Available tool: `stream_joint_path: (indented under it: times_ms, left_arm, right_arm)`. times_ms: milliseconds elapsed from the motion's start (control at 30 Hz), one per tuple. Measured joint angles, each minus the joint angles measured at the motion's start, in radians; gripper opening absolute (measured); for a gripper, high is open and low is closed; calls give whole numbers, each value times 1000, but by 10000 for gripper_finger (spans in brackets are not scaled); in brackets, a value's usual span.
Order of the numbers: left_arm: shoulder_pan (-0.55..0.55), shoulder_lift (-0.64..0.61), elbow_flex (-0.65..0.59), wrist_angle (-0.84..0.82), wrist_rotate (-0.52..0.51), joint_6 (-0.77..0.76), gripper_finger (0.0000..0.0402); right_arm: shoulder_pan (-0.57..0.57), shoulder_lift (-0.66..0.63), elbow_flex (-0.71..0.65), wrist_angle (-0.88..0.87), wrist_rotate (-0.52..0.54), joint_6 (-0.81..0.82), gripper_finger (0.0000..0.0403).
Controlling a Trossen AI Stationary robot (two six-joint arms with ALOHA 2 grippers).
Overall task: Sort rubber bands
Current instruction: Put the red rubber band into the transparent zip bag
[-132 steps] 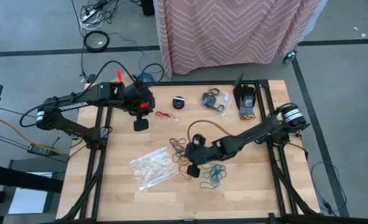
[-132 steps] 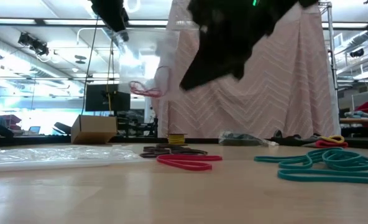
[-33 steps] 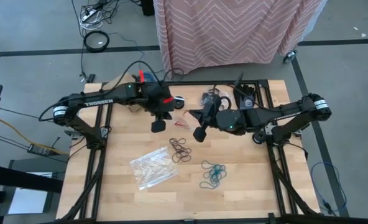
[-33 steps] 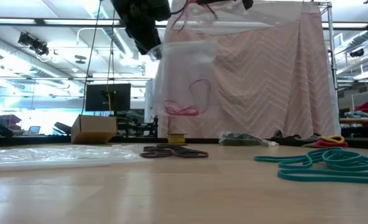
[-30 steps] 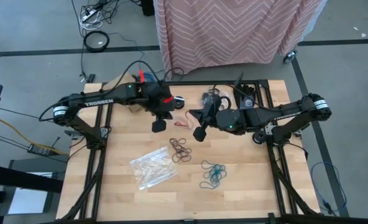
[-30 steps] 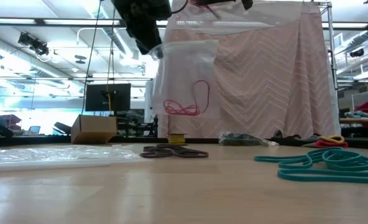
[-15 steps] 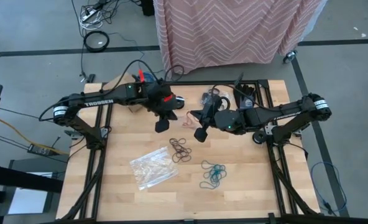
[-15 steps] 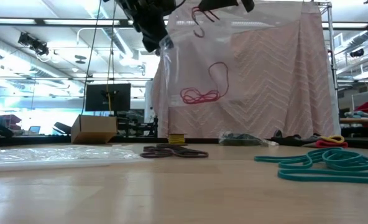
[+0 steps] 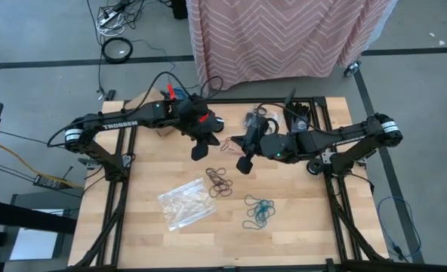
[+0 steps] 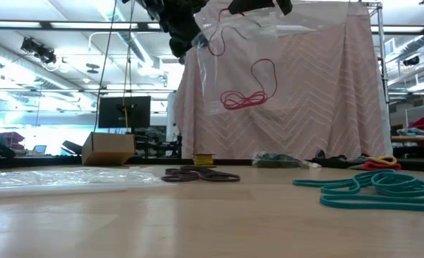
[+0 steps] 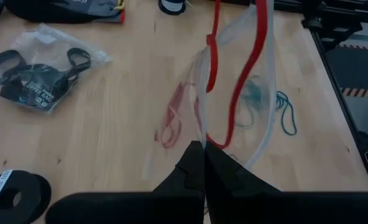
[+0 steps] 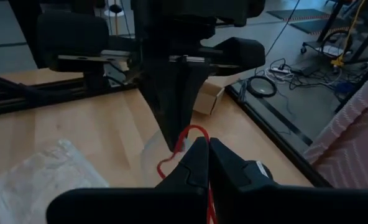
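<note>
Both arms meet over the far middle of the table; between them hangs a clear bag (image 10: 244, 68), raised well above the wood. The left gripper (image 9: 206, 140) is clamped on the bag's rim at one side; the right gripper (image 9: 242, 151) is pinched shut on the opposite side, where a red band (image 12: 183, 144) crosses its closed fingers — it grips the band; whether film too cannot be told. The bag's long axis runs straight down from the two grips; more red bands (image 10: 249, 91) lie loose in its lower part, directly below the grippers.

Unsorted stock rests on the table nearer the front: brown bands (image 9: 220, 182) below the held bag, and teal bands (image 9: 258, 211) further forward on the right arm's side — the right gripper looks the nearer to the teal ones. Judgement: the last red band is not yet let go into the bag; the next pick lies downward and forward from the grips.
</note>
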Motion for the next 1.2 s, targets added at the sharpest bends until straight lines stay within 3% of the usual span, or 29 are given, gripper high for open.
stream_joint_path:
  times_ms: [233,533,767,1200]
  left_arm:
    - [0,29,2,-13,9,1,1]
    - [2,35,2,-14,22,5,0]
    - [3,43,1,-23,23,12,0]
    - [3,42,1,-22,23,12,0]
  right_arm:
    - [-8,0,1,147,-17,-60,0]
    - [-6,1,1,89,-89,15,0]
    - [-16,-1,88,105,-93,-85,0]
    - [-25,1,131,-6,-91,-52,0]
